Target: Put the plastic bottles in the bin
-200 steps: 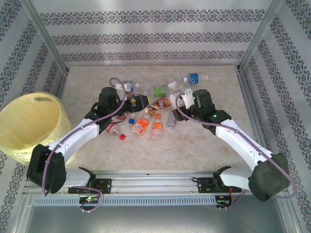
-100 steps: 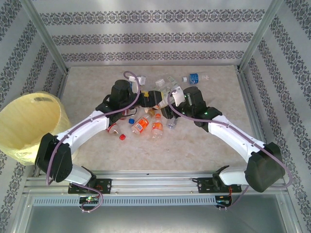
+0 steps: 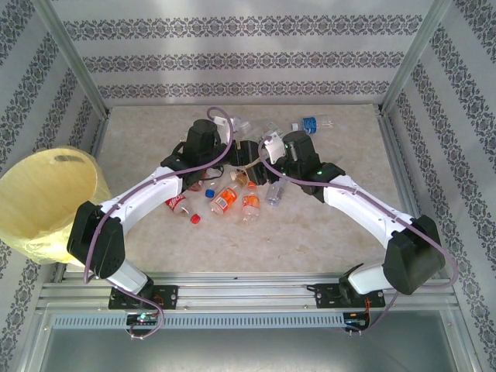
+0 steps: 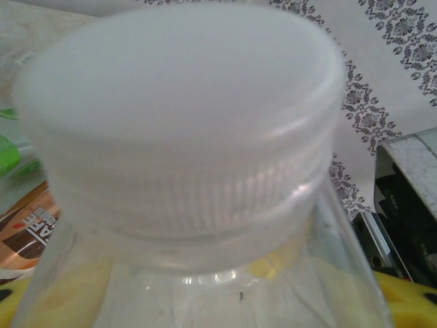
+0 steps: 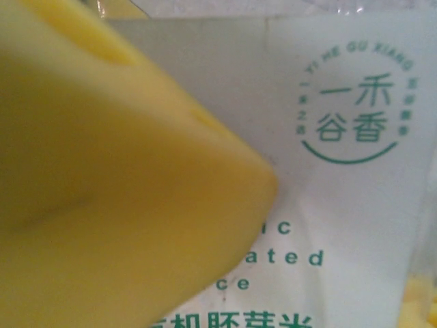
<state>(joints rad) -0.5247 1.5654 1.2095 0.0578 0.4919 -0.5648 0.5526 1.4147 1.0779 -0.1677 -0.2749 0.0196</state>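
Both arms are reaching into the middle of the table [image 3: 333, 232], claws almost nose to nose over the scatter of bottles [image 3: 225, 200].

Left claw [image 3: 246, 153] first. On its wrist camera a clear bottle [image 4: 205, 287] sits right between the fingers. Its white cap [image 4: 184, 89] points back up at the lens, so the long axis looks to run along the claw rather than across it. The yellow pads [image 4: 410, 297] peek in at the bottom corners, but whether they've actually bitten on that bottle, I can't tell from here.

Right claw [image 3: 260, 172]: part-open, and it looks to be holding a white-label bottle [image 5: 341, 205] with green print. The label lies flat against the big yellow pad [image 5: 123, 184], with a sliver of the other pad at the far lower corner.

Now the one thing that matters. The bin [image 3: 46, 209] stands beyond the table's left edge, well apart from both claws. The left arm is the nearer one, with an open path that way. The right arm's load is the same bottle the left claw is closing on, so I'd expect right to let go and left to carry it to the bin.
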